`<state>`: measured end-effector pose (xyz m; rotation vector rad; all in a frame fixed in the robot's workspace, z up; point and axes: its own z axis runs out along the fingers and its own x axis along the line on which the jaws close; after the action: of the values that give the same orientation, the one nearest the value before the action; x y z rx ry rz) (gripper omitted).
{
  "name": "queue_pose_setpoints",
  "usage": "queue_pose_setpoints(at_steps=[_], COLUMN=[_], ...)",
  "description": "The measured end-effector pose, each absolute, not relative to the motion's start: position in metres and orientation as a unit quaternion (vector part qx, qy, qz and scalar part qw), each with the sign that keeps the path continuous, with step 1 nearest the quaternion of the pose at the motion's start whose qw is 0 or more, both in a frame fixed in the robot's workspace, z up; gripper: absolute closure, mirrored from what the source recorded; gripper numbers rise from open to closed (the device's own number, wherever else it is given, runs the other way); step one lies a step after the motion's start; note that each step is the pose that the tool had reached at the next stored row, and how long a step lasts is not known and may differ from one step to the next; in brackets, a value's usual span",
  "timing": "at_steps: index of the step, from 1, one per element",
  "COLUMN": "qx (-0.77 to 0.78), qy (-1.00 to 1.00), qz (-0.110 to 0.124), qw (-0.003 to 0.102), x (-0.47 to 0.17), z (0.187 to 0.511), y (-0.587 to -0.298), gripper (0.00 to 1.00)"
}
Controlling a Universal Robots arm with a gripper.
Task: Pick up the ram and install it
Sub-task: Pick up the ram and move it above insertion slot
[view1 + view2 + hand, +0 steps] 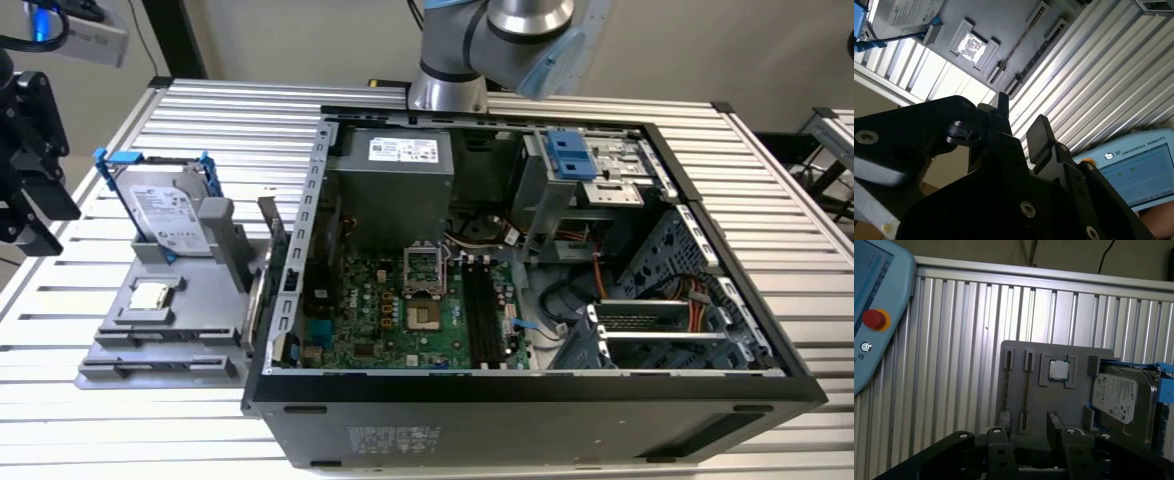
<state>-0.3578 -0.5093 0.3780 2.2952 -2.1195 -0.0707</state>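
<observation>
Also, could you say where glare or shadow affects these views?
Exterior view: table slats glare white; the computer case interior is shadowed. Second wrist view: the gripper is a dark silhouette against bright slats. First wrist view: glare streaks the slats.

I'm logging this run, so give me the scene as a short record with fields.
gripper: open, holding nothing, pointed at the grey holder
ram: on edge in the grey holder, not gripped
also on holder: hard drive, processor chip
computer case: open, at the exterior view's right of the holder
table: slatted metal
</observation>
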Motion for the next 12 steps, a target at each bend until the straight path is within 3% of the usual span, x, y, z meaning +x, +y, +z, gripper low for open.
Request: queue_pose_setpoints(at_steps=[12], qx=[0.716], qy=[-0.698], qz=[-0.014], qw=[0.000], x=[-0.3580], z=[0.3682], y=[-0.5080], gripper=[0.00])
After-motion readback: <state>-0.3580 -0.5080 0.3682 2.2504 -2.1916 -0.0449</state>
